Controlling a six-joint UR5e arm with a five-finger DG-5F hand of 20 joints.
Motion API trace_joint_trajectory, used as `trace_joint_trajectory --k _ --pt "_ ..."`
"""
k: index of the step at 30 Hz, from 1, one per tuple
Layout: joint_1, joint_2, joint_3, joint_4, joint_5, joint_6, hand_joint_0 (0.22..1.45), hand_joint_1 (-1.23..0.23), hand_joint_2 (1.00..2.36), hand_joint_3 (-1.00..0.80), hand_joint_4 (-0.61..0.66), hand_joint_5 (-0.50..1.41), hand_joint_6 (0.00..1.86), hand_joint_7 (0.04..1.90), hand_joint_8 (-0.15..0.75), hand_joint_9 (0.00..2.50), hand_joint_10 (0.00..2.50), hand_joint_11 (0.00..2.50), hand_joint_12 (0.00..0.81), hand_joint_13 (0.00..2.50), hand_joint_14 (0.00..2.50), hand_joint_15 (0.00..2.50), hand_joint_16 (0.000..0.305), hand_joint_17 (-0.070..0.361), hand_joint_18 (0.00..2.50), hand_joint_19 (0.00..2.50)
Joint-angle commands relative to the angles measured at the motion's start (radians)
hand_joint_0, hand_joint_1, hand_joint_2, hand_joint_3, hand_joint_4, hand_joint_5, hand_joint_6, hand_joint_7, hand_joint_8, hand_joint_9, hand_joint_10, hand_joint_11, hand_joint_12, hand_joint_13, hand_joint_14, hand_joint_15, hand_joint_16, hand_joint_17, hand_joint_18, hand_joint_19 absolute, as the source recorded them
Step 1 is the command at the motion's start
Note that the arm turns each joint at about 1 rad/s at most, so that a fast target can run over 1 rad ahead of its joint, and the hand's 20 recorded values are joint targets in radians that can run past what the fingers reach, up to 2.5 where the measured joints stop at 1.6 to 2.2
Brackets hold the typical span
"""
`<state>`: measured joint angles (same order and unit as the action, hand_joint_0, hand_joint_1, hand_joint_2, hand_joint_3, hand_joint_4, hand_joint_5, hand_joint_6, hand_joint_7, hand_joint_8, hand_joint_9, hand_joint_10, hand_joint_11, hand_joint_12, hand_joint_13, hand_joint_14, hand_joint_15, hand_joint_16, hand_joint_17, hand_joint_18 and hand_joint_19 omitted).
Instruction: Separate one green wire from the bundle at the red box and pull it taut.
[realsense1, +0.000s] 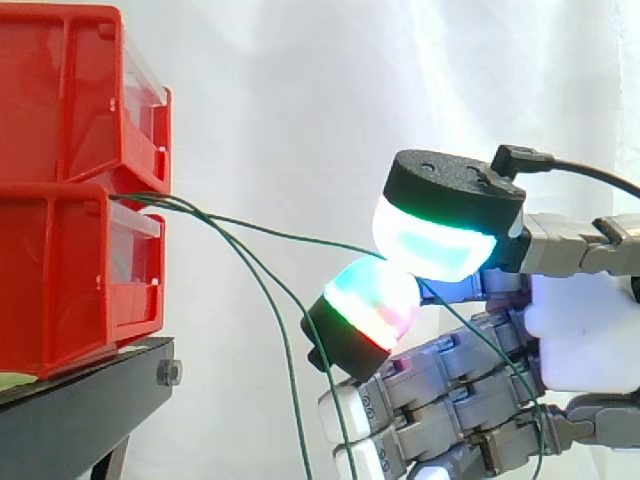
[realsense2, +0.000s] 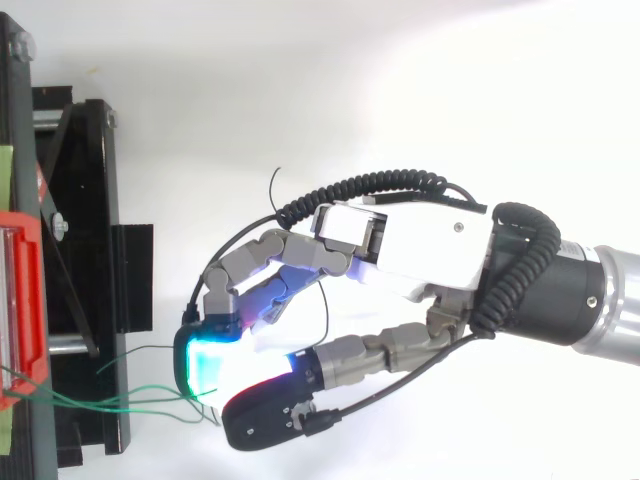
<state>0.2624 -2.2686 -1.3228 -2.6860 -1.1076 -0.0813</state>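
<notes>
Green wire (realsense1: 290, 236), a single strand, runs from the gap between the stacked bins at the left of the side view to the frame's centre. There the robot hand (realsense2: 420, 240) has it: two glowing pads (realsense1: 435, 235) are closed toward each other, and the strand looks nipped between them. The other fingers are curled at the lower right. Past the pinch the strand trails down across those fingers.

The strand shows a slight sag, so I judge it not yet taut. The pull should go slowly and straight toward the right edge. The pinch must stay firm, since so thin a wire could slip between rounded pads.

The rest of the bundle (realsense1: 291, 390) droops from the same gap toward the bottom centre, close beside the lower pad, where it might snag and be dragged along. The upper red bin (realsense1: 60, 90) and lower red bin (realsense1: 60, 280) sit on a black stand (realsense1: 80, 400) at the lower left.
</notes>
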Motion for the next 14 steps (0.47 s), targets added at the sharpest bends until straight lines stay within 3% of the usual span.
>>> trace_joint_trajectory --k 1,14 --pt "0.0 0.0 -0.001 0.0 0.0 0.0 0.6 -0.76 1.02 -0.09 -0.06 -0.1 0.87 1.11 0.26 0.85 0.01 0.27 0.337 0.77 0.01 0.35 0.051 0.116 0.7 0.58" --pt "0.0 0.0 0.0 0.0 0.0 0.0 0.6 -0.76 1.02 -0.09 -0.06 -0.1 0.87 1.11 0.264 0.85 0.01 0.28 0.336 0.77 0.01 0.34 0.05 0.112 0.68 0.57"
